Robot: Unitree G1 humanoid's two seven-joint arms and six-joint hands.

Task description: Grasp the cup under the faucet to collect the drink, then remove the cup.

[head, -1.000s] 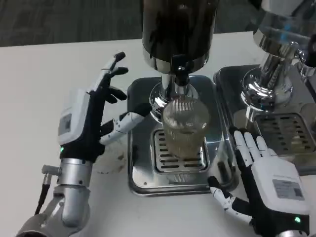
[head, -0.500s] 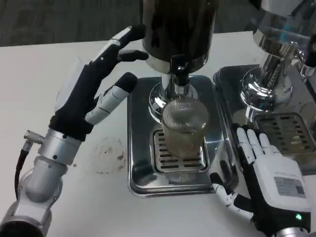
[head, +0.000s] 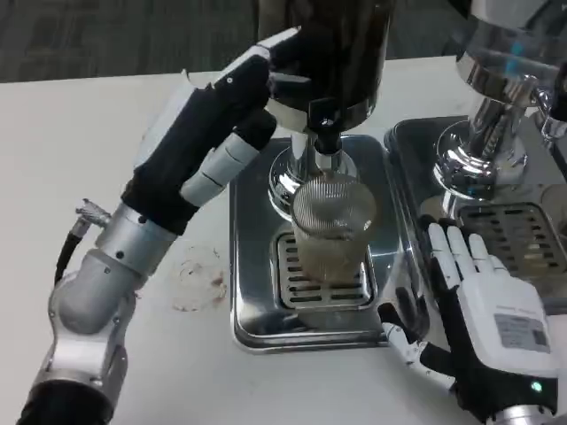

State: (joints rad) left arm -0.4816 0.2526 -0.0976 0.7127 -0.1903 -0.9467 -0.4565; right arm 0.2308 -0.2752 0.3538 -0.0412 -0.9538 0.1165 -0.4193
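Untouched, cup (head: pixel 331 237) stands between left hand (head: pixel 213 133) and right hand (head: pixel 487 319).

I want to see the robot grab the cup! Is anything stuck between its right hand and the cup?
Nothing visible is in the way. The right hand waits open just right of the cup, with only bare shiny drip tray between them. The cup stands on the grate below the faucet.

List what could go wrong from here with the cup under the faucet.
1. The cup stands free on the drip tray; neither hand holds it, so a push on the faucet might shift or tip it.
2. The left hand reaches high beside the dark dispenser and could bump it.
3. The right hand lies near the tray's edge and may knock it.
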